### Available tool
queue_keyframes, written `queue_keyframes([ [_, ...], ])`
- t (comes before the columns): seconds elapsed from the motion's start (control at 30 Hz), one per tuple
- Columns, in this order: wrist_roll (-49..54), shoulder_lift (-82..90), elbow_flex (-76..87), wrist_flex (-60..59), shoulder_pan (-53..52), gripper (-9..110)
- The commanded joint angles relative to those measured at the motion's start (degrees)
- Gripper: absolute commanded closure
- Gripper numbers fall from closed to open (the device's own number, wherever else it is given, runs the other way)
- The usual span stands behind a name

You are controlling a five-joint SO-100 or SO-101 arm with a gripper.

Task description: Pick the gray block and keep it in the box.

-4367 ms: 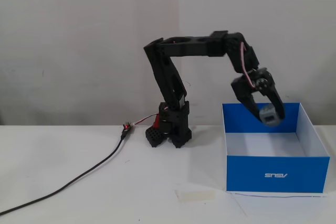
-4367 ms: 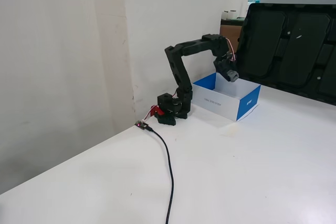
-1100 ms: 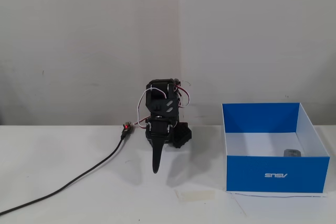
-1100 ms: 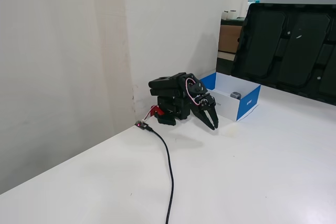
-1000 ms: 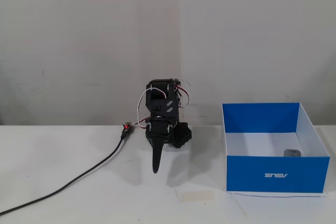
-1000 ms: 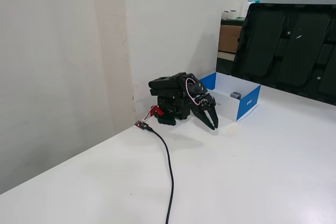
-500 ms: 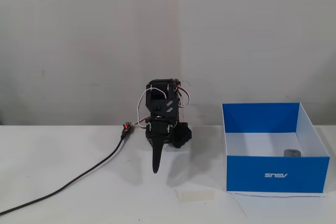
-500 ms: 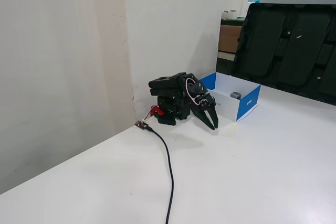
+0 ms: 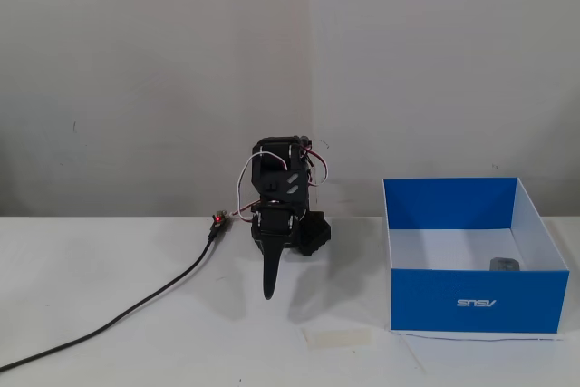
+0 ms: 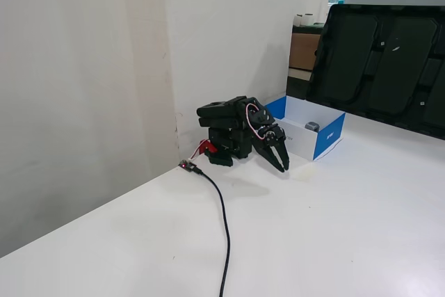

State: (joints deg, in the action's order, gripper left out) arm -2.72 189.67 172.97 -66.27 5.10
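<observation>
The gray block (image 9: 504,265) lies on the white floor of the blue box (image 9: 480,302), close to its front wall, at the right of a fixed view. In both fixed views it sits free, with nothing touching it. From the side, the gray block (image 10: 312,126) shows inside the box (image 10: 328,141). The black arm is folded low over its base, left of the box. My gripper (image 9: 269,293) points down at the table, well away from the box. The gripper (image 10: 282,166) holds nothing and its fingertips look closed together.
A black cable (image 9: 154,298) runs from the arm's base to the left front of the table; the cable (image 10: 224,227) shows in both fixed views. A strip of tape (image 9: 337,337) lies before the box. Black trays (image 10: 382,60) lean at the back right.
4.4 s ago my gripper held the gray block above the box. Now the block lies in the box and the arm is folded back. Nothing has moved in the last second.
</observation>
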Motion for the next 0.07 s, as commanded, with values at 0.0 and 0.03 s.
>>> queue_keyframes([
  [0.0,-0.44,6.77,0.53,-0.26,0.09,101],
  [0.03,-0.44,6.77,0.53,-0.26,0.09,101],
])
